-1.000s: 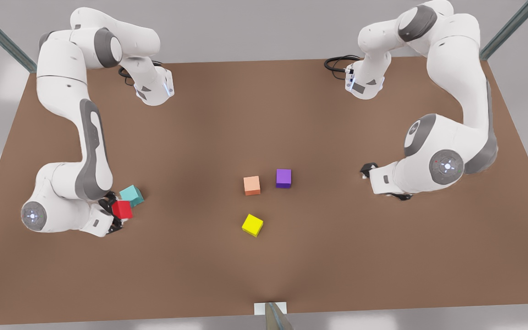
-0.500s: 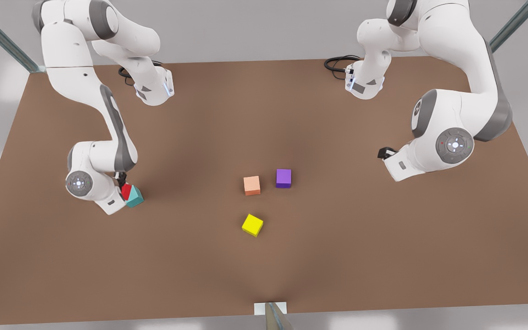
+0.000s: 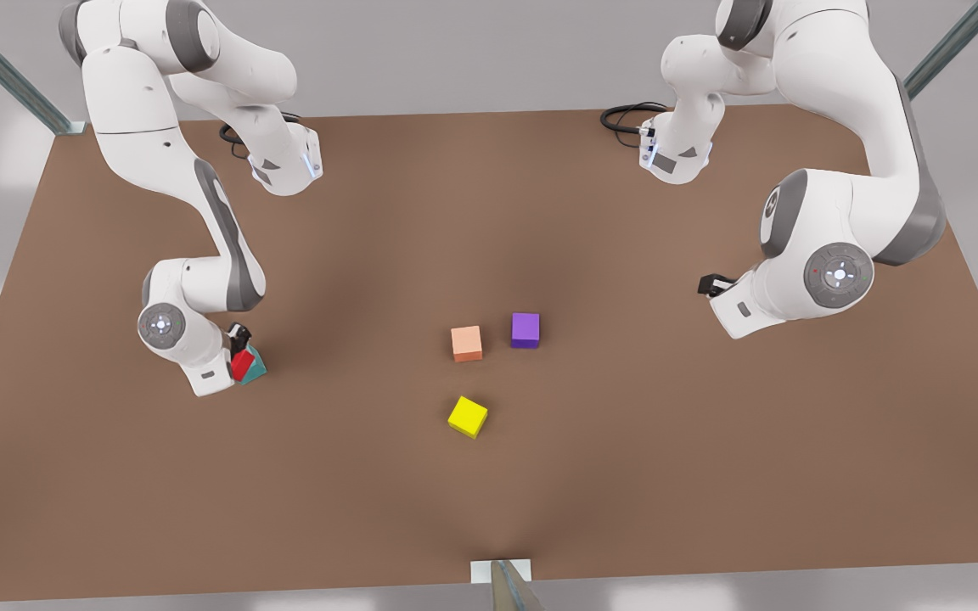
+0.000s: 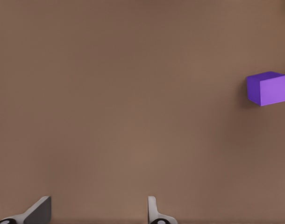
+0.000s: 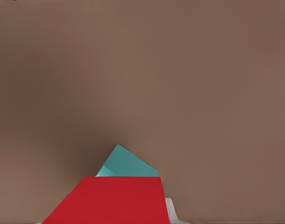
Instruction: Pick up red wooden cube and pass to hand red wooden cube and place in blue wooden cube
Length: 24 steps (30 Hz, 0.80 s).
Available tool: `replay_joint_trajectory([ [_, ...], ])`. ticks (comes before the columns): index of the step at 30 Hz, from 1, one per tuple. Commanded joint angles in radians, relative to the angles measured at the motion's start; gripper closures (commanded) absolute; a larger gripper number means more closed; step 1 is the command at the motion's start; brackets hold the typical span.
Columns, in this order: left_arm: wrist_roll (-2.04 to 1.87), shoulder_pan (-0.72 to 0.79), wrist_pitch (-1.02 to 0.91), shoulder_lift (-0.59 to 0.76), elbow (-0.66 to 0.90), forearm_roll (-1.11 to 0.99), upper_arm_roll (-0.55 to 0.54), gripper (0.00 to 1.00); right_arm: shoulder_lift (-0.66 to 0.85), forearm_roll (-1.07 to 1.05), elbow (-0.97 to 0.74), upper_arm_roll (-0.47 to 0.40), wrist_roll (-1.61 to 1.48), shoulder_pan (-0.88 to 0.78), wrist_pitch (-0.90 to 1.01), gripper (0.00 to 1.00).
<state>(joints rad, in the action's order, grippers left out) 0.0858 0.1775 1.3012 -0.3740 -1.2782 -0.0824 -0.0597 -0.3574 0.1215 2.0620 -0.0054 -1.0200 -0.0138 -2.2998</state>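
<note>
The red wooden cube (image 3: 242,365) is held in my right gripper (image 3: 239,355), at the front view's left. It hangs tilted directly over the teal blue wooden cube (image 3: 256,367) and covers most of it. Whether the two cubes touch I cannot tell. In the right wrist view the red wooden cube (image 5: 114,200) is in the foreground with a corner of the blue wooden cube (image 5: 128,163) just beyond it. My left gripper (image 3: 712,284) waits at the front view's right, and in its own wrist view its fingers (image 4: 152,210) stand apart with nothing between them.
A peach cube (image 3: 467,343) and a purple cube (image 3: 525,329) sit side by side mid-table, with a yellow cube (image 3: 468,417) nearer the front edge. The purple cube (image 4: 267,88) also lies ahead of the left gripper. Both arm bases stand at the far edge.
My right gripper carried the red cube from beside the teal cube to above it, then shifted slightly over it. The left arm rose and drew back toward the front view's right, then held still.
</note>
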Motion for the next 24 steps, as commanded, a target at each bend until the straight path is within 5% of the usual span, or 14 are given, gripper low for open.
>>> replay_joint_trajectory([
  [1,-0.032,-0.001,-0.002,0.001,0.000,0.000,0.000,0.00,0.005,0.012,0.013,0.001,0.228,0.000,-0.027,0.57],
  [6,-0.034,0.000,-0.003,0.001,0.000,0.000,0.000,0.00,0.011,0.012,0.029,0.001,0.228,0.000,-0.027,0.50],
  [7,-0.032,0.000,-0.003,0.000,0.000,0.000,0.000,0.00,0.011,0.012,0.029,0.001,0.228,0.000,-0.027,0.13],
  [8,-0.034,0.000,-0.003,-0.006,0.000,0.000,0.000,0.00,0.011,0.012,0.029,-0.001,0.228,0.000,-0.033,0.00],
  [24,-0.046,0.000,-0.005,-0.011,0.000,0.000,0.000,0.00,0.060,-0.054,-0.085,0.007,0.228,0.005,0.134,0.00],
])
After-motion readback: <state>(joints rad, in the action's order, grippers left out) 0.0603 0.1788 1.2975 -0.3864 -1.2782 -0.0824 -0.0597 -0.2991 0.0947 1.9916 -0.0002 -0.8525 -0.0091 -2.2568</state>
